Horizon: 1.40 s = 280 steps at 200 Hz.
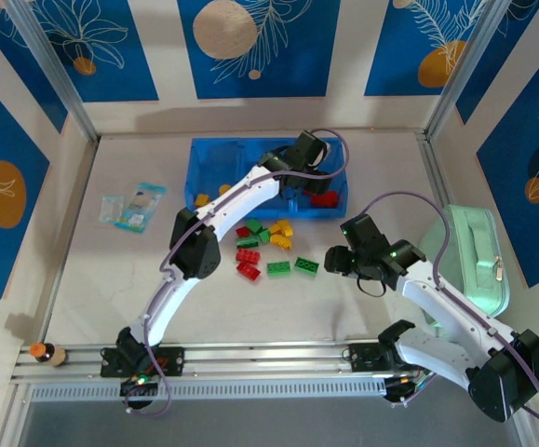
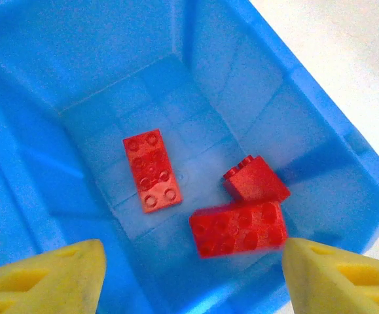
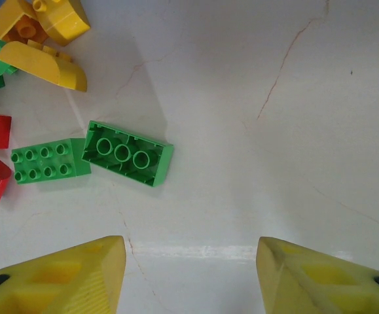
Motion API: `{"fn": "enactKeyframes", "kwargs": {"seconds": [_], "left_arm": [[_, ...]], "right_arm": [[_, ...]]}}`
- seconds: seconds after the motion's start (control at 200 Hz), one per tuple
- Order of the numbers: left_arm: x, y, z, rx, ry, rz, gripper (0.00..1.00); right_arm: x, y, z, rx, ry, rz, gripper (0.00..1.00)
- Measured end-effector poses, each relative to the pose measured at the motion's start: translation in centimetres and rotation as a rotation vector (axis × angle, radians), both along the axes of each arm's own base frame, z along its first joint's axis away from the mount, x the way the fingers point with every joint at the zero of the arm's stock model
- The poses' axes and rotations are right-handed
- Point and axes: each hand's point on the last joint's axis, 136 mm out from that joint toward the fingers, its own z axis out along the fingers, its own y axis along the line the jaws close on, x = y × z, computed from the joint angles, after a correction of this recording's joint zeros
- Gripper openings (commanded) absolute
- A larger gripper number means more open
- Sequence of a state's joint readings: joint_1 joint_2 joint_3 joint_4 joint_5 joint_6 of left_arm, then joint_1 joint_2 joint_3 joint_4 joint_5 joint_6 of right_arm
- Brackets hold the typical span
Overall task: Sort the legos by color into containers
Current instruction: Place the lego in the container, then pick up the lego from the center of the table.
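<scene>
The left arm stretches long toward the table's (image 1: 362,168) far edge, wrist tipped down over the tray (image 1: 204,154). The left gripper (image 2: 192,271) is spread and empty above the right-end compartment (three red legos (image 2: 152,170) lie inside). Mid-table, the loose legos (image 1: 267,244) sit in a heap. The right arm folds at the elbow, with the right gripper (image 3: 190,248) spread wide, empty, hovering just beside two green bricks (image 3: 129,152).
</scene>
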<state>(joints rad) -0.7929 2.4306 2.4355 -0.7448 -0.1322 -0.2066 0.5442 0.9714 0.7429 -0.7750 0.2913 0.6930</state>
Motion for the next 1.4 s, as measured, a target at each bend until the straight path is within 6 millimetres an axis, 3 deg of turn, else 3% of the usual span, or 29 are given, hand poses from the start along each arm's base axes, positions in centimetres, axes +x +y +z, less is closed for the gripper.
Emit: {"fn": "enactKeyframes", "kwargs": {"seconds": [0.065, 0.175, 0.315, 0.395, 0.485, 0.655, 0.75, 0.865, 1.041, 1.306, 1.401], "left_arm": [[-1.1, 0.8, 1.4, 0.006, -0.009, -0.006, 0.72], [-4.3, 3.3, 5.8, -0.032, -0.046, -0.014, 0.75], [-9.3, 8.7, 12.4, -0.148, -0.155, 0.000, 0.76], [-11.8, 11.8, 13.8, -0.202, -0.196, 0.028, 0.76], [-14.1, 15.0, 11.9, -0.211, -0.188, 0.069, 0.76], [-18.7, 20.6, 2.4, -0.110, -0.046, 0.154, 0.76], [-21.5, 23.5, -0.6, -0.103, 0.008, 0.194, 0.76], [-23.6, 25.5, -1.0, -0.176, 0.009, 0.228, 0.75], [-25.3, 26.8, -1.6, -0.254, 0.026, 0.265, 0.74], [-26.2, 27.6, -3.2, -0.245, 0.071, 0.290, 0.73], [-26.2, 27.6, -3.2, -0.247, 0.070, 0.291, 0.73]], "right_arm": [[0.0, 0.0, 0.0, -0.001, 0.000, 0.003, 0.58], [-0.2, 0.3, -0.1, -0.007, 0.006, 0.021, 0.62], [-0.5, 1.3, -0.9, -0.031, 0.031, 0.088, 0.69], [-0.6, 2.3, -1.1, -0.053, 0.046, 0.150, 0.74], [0.0, 3.5, -1.1, -0.075, 0.058, 0.200, 0.78], [1.8, 4.9, -2.3, -0.136, 0.113, 0.253, 0.78], [2.3, 5.4, -3.8, -0.179, 0.158, 0.293, 0.78], [2.5, 5.7, -5.5, -0.221, 0.209, 0.340, 0.78], [2.9, 6.4, -7.1, -0.257, 0.247, 0.391, 0.78], [4.3, 7.5, -9.2, -0.292, 0.279, 0.447, 0.72], [4.3, 7.9, -9.3, -0.292, 0.280, 0.462, 0.64]]}}
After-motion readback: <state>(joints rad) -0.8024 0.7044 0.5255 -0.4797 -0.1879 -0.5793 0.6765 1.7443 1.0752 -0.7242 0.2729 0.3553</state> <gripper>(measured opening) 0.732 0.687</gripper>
